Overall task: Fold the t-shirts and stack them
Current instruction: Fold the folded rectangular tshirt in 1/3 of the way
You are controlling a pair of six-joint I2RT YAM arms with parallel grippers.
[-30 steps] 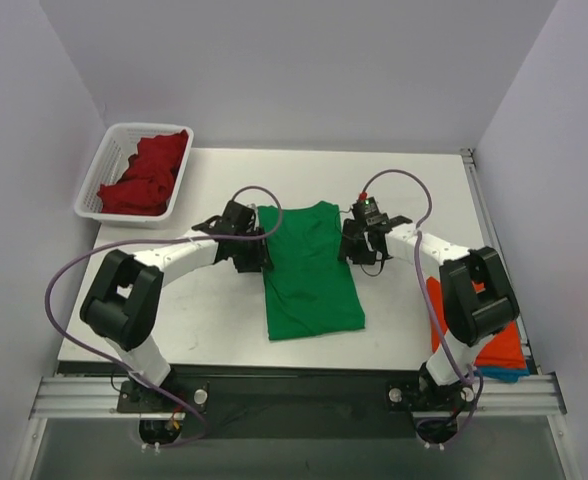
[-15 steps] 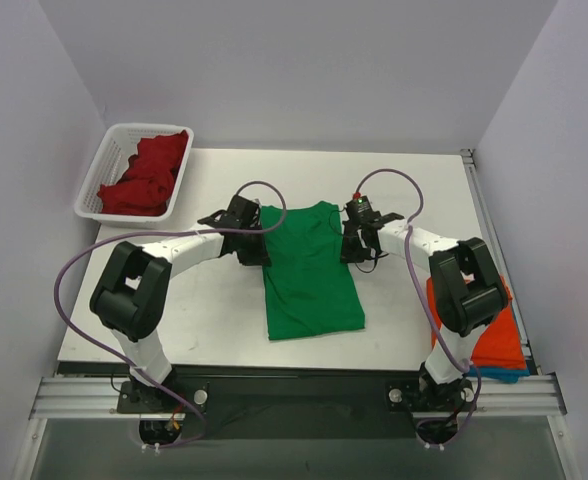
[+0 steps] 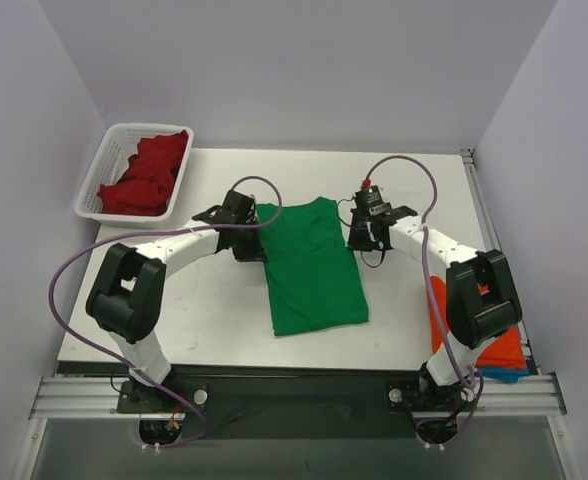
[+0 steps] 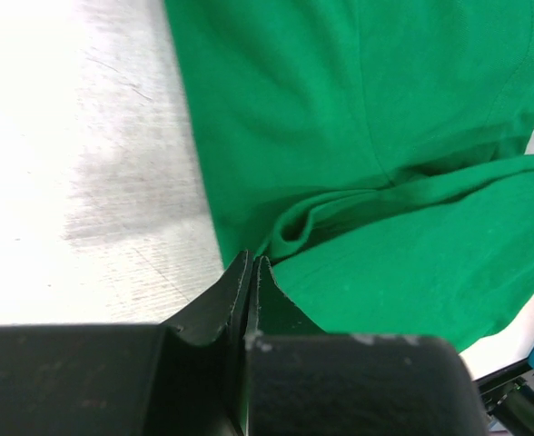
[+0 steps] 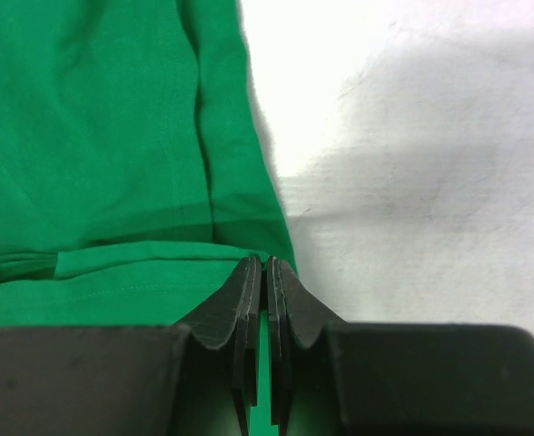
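Our left gripper [image 4: 250, 265] has its fingers pressed together on the left edge of the green shirt [image 3: 314, 265]. Our right gripper [image 5: 264, 266] pinches the right edge, with green cloth showing in the thin slit between its fingers. The shirt lies on the table [image 3: 204, 310] between them.

We count four shirts and one basket [image 3: 96, 210]. The basket, far beyond the left fingers, holds the red shirt [image 3: 149, 172]. Outside the right fingers, the orange shirt [image 3: 504, 345] lies on the blue shirt [image 3: 504, 373].

Only the top view shows all of these. The left wrist view alone shows a bunched fold at the fingertips.
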